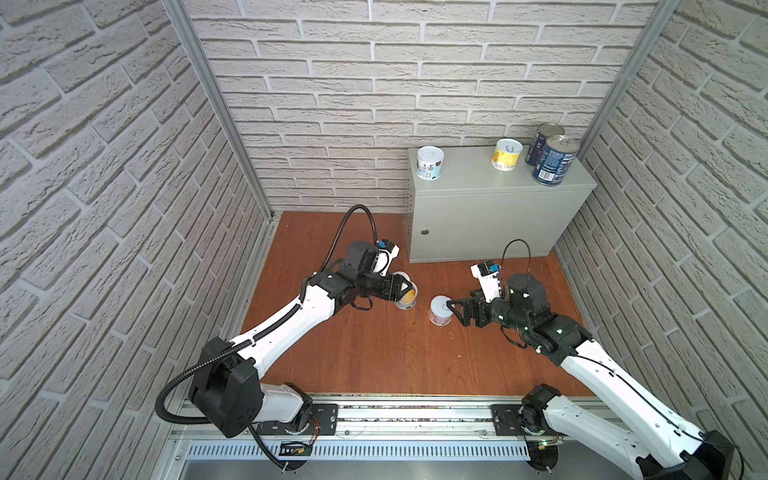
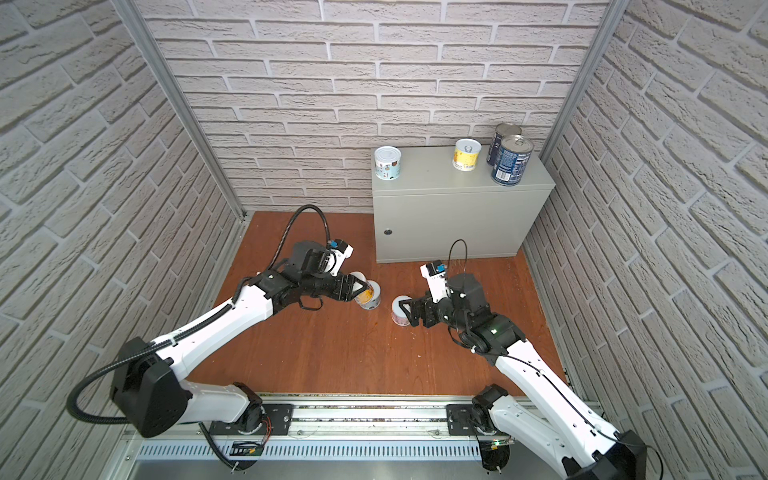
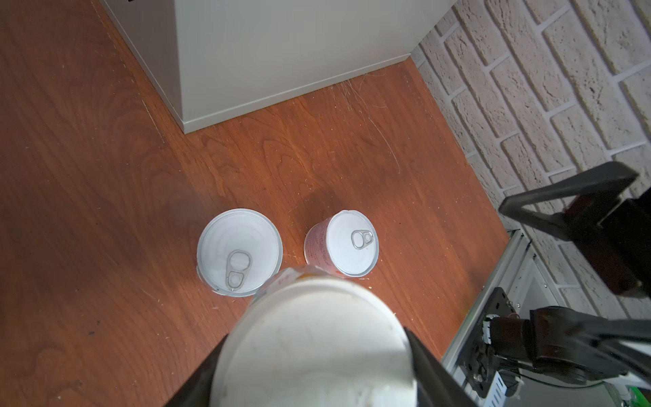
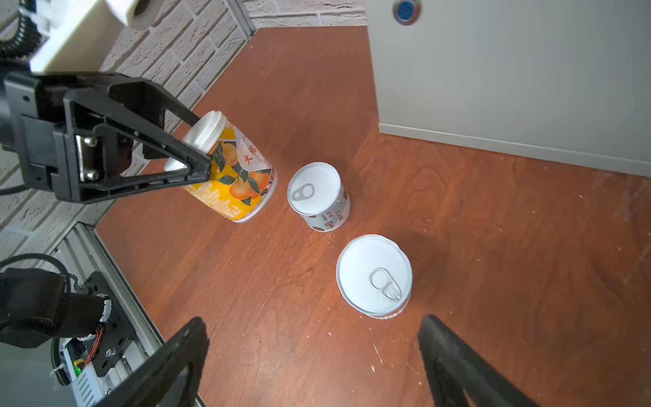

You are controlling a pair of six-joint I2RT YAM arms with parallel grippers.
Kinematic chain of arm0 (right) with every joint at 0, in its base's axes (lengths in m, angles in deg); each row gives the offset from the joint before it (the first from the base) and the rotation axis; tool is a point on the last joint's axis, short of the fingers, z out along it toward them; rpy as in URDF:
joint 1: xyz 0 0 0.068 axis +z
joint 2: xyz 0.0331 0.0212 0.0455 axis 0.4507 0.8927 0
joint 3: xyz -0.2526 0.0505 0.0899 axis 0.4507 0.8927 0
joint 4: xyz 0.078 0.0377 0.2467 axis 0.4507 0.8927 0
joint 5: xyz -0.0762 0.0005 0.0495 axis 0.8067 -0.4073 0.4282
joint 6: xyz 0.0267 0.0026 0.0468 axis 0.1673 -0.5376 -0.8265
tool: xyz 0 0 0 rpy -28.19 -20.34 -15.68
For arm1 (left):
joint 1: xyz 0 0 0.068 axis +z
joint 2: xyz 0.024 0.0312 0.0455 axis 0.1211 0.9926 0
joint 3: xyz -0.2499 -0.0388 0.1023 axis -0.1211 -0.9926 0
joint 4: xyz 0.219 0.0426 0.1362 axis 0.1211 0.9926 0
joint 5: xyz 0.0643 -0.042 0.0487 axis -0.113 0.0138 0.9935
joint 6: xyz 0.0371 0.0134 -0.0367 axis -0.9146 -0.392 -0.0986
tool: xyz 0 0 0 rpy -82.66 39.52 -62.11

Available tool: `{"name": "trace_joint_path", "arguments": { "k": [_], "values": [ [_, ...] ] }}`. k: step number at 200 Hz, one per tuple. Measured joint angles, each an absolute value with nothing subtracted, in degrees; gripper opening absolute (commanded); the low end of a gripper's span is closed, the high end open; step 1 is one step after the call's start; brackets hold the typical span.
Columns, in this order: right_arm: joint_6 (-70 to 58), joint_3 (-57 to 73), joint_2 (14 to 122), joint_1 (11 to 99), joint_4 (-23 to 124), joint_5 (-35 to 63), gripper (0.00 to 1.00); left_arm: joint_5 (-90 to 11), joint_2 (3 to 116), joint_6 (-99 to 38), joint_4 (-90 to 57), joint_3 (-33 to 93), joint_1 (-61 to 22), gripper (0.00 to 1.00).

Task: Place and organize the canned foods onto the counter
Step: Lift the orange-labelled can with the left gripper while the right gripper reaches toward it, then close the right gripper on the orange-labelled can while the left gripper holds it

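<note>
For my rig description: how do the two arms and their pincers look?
The left arm and right arm have white shells with black joints; a ribbed black hose runs along the left. The left pincer and right pincer have black triangular open-frame fingers.

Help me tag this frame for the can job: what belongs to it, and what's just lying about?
Belongs to the job: counter; on it white-labelled can, yellow can, front dark-blue can, rear dark-blue can; on the floor grey-labelled can, pink-labelled can; orange-labelled can in the shut left gripper; open right gripper.
Just there: wooden floor, crumbs, brick walls, rail.
</note>
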State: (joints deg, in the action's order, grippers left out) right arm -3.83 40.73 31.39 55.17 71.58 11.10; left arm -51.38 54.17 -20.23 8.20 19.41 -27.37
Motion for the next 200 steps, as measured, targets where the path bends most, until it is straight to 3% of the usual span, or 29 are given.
{"name": "trace_joint_path", "arguments": {
  "k": [55,200],
  "values": [
    [-0.1,40.5,37.5,63.7,61.7,13.6,0.95,-54.6,51.9,-19.3,11.2,19.4,-26.0,0.49],
    [1.3,40.0,47.7,69.4,45.5,12.8,0.95,-63.9,51.7,-19.5,15.3,22.1,-24.6,0.49]
  ]
}}
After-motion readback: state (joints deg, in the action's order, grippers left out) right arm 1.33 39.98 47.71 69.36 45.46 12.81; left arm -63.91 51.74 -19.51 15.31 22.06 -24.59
